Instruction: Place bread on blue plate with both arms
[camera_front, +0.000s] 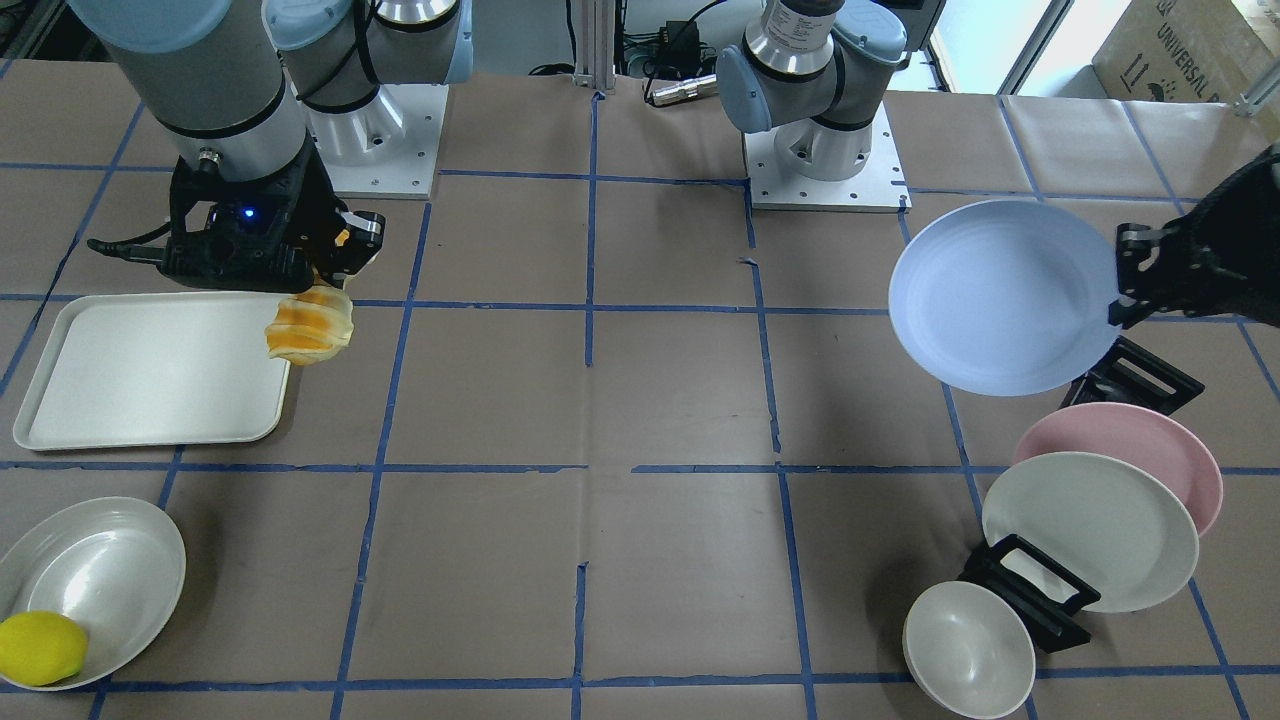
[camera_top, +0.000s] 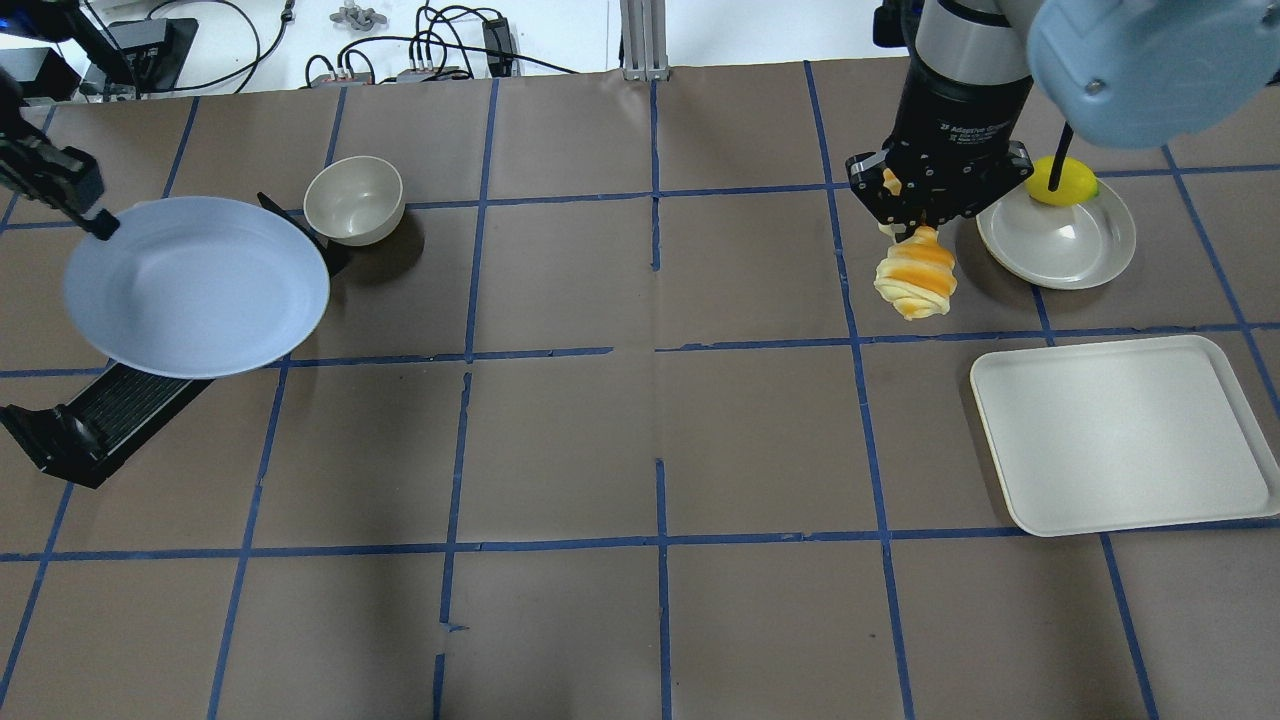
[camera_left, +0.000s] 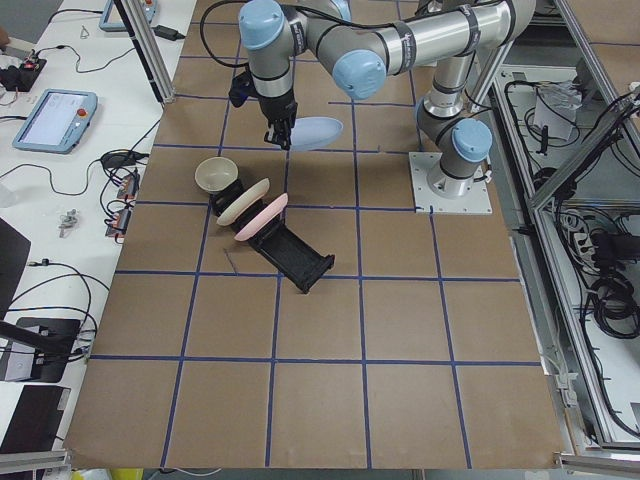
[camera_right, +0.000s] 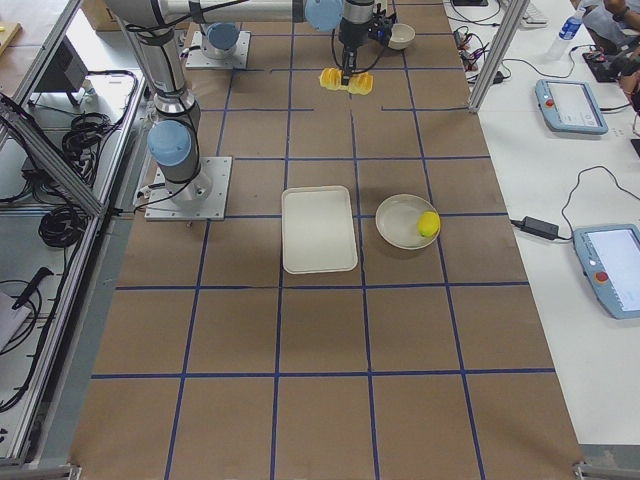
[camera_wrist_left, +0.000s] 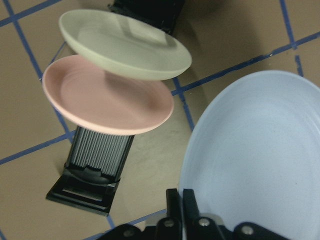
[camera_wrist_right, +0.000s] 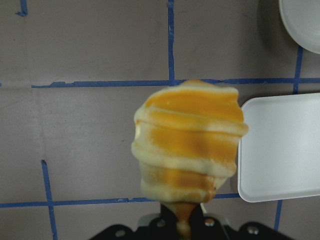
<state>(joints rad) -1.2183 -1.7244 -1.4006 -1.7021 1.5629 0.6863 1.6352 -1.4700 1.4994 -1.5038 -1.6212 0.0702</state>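
Obs.: right pincer is pinching the bread by one end. The loaf hangs clear of the bench, long axis pointing down, just off the near corner of the white tray.

Left pincer is pressed onto the rim of the blue plate. The plate is held off the bench, face up, above the black plate rack. The left wrist view shows the two fingers close together on the rim, with the pink plate and cream plate standing in the rack below.

Key relation: bread and plate are well apart, at opposite ends of the bench, bread on the robot's right and plate on its left. Each arm already carries its own item. Judgement: the next move calls for the two to meet near mid-bench, plate under the dangling end. Since the loaf hangs end-down, it will likely have to topple flat onto the plate.

Writing: the right pincer body reads "2F Adaptive", the rest unclear. A cardboard box reads "UNIVERSAL". No other text is legible.
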